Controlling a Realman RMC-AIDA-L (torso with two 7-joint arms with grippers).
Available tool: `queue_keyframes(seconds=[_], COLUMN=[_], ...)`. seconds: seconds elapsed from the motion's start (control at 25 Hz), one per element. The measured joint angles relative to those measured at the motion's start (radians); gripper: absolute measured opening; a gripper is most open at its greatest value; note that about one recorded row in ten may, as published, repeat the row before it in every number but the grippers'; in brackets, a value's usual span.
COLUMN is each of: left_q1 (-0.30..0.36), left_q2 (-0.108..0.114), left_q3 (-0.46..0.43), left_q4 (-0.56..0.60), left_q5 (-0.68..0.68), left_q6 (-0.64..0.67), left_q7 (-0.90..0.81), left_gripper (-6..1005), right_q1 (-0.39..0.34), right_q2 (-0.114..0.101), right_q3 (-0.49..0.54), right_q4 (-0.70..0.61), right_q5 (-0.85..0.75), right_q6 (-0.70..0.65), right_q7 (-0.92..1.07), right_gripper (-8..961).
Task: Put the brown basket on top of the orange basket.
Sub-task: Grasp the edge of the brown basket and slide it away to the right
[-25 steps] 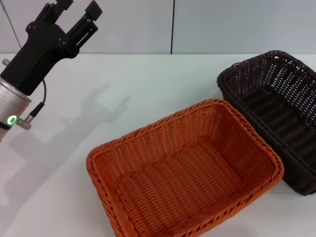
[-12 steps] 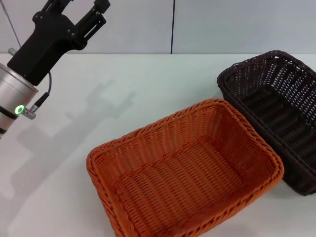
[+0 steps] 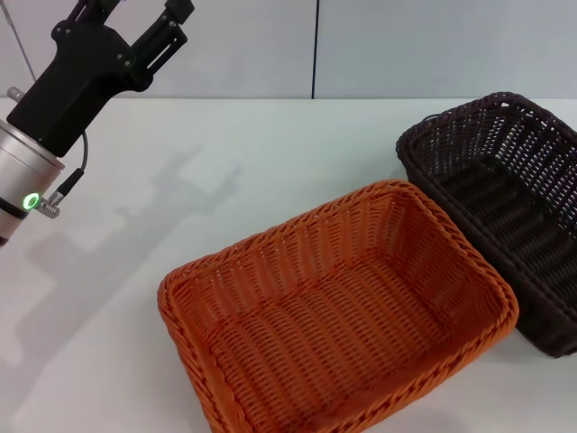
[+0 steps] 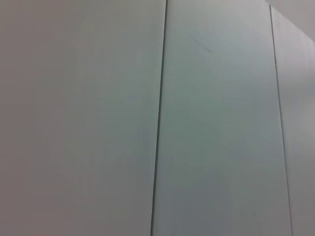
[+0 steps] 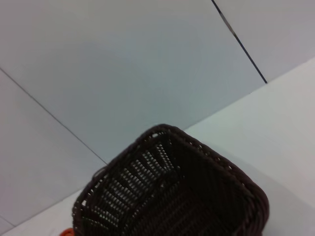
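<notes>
You have two baskets on the table: one orange basket at lower centre of the head view, and one brown basket at the right edge, its near corner touching or just behind the orange one's rim. You have one gripper in sight, the left gripper, at the upper left of the head view, its two fingers running off the top edge. One table carries both baskets. One green indicator light shows on the left arm's wrist.

Brown basket cut by right edge; orange basket by bottom; left gripper fingertips cropped above.
</notes>
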Motion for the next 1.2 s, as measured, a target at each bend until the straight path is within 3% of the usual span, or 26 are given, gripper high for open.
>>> queue_keyframes(seconds=[0.48,1.2], left_q1=[0.017,0.034], left_q2=[0.002,-0.002], left_q3=[-0.013,-0.013], left_q4=[-0.002,-0.006], left_q5=[-0.001,0.0], left_q6=[0.008,0.021], left_q7=[-0.003,-0.007], left_gripper=[814,814], right_q1=[0.008,0.063], right_q2=[-0.001,0.0], right_q3=[-0.048,-0.05], right_q4=[0.089,0.147], right_q5=[-0.027,-0.02], right_q6=[0.074,0.038], right_q7=[-0.054,-0.171], right_gripper=[775,775])
